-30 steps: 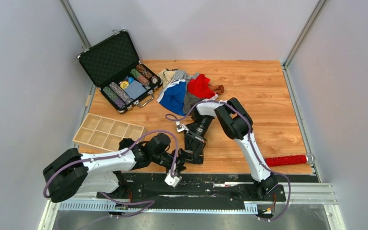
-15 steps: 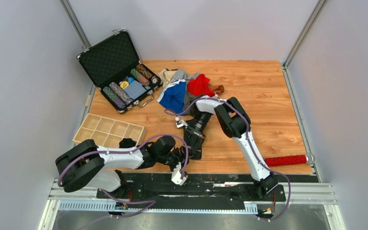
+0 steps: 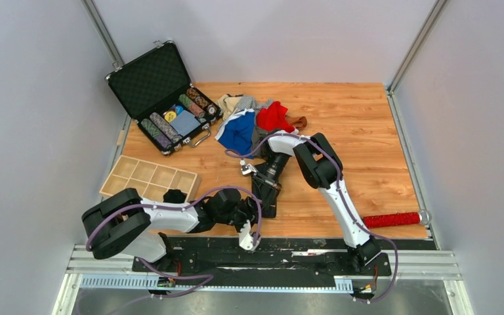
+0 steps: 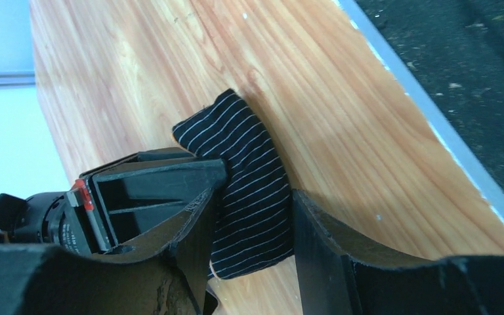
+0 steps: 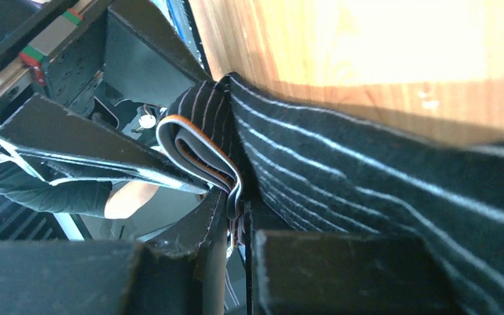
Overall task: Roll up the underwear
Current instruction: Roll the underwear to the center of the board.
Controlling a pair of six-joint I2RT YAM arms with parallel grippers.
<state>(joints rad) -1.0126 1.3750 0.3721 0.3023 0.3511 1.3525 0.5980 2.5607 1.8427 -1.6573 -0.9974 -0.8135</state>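
Observation:
A black underwear [image 3: 269, 205] with thin white stripes lies folded on the wooden table near its front edge. My right gripper [image 3: 266, 189] reaches over it to its near end and is shut on the waistband [image 5: 203, 157], which is pinched between the fingertips [image 5: 226, 216]. My left gripper [image 4: 252, 230] lies low at the near end, its two fingers [image 4: 170, 216] standing on either side of the striped cloth [image 4: 252, 177], which fills most of the gap. More underwear sits piled at the back: blue [image 3: 238, 131], red [image 3: 274, 117], beige [image 3: 230, 103].
An open black case [image 3: 146, 77] of poker chips stands at the back left. A wooden compartment tray [image 3: 147, 178] lies left of the arms, a small dark bundle [image 3: 174, 195] at its near corner. A long red bristly stick [image 3: 392, 219] lies at the front right.
My left arm has moved down and toward the back, bringing its gripper against the near end of the striped underwear, with its jaws narrowing. The right gripper has shifted slightly toward the back with the cloth.

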